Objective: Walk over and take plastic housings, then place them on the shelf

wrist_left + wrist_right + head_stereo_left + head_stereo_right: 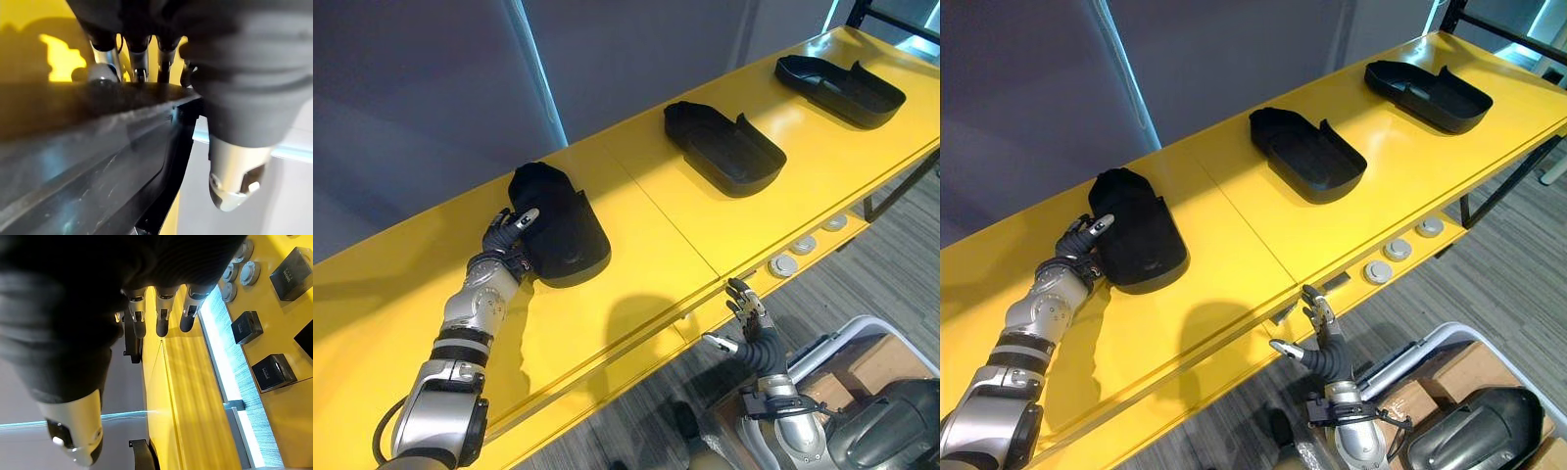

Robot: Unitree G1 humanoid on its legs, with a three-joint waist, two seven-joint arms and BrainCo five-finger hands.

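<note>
3 black plastic housings [724,147] lie along the yellow shelf [656,245], and the left hand [504,235] is on the left-end housing [558,230]. The left wrist view shows its fingers [139,56] reaching over that rim with their tips hidden, so I cannot tell whether they clamp. The right hand [749,318] hangs below the shelf's front edge, fingers apart and empty; its wrist view shows small black blocks [247,326] near the grey discs [785,264].

Round grey discs [803,244] lie in a row above a grey wood-plank floor.

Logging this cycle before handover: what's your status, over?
Left hand against nearest housing on yellow shelf, grip unclear. Right hand open, empty, below shelf edge. Middle housing and far housing further along; nothing blocking.
</note>
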